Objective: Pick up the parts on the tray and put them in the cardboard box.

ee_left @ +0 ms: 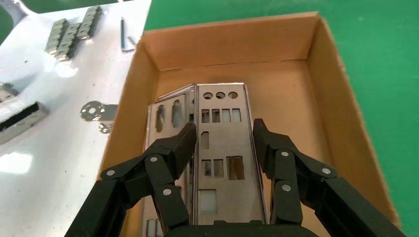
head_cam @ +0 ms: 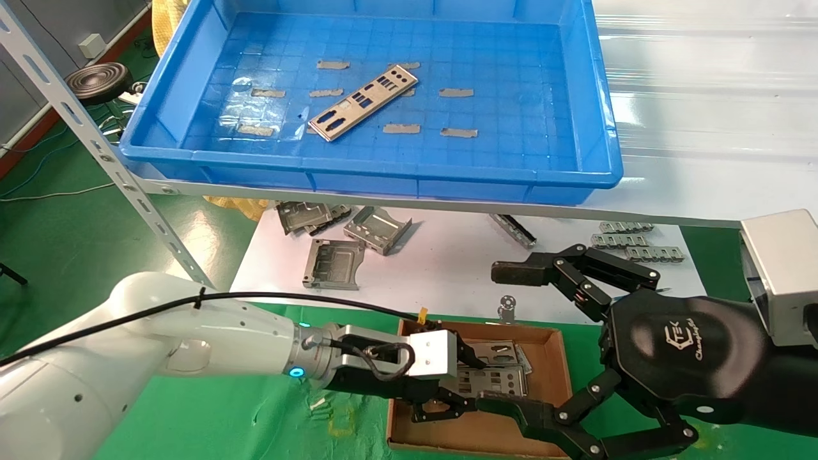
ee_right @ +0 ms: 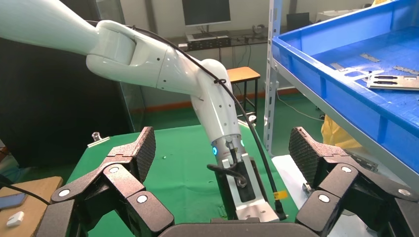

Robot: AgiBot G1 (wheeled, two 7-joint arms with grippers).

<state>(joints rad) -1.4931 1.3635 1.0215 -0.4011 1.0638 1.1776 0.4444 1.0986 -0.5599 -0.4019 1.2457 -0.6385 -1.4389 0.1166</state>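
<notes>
One silver-grey punched plate lies slantwise on the blue tray, which sits on the shelf; both also show in the right wrist view, the plate on the tray. My left gripper is low inside the cardboard box. In the left wrist view the gripper is shut on the long edges of a plate, above another plate lying in the box. My right gripper hovers open and empty beside the box; it also shows in the right wrist view.
Folded grey brackets and ribbed strips lie on a white sheet under the shelf, with a small round disc near the box. A slanted steel shelf upright stands at the left. The box sits on a green mat.
</notes>
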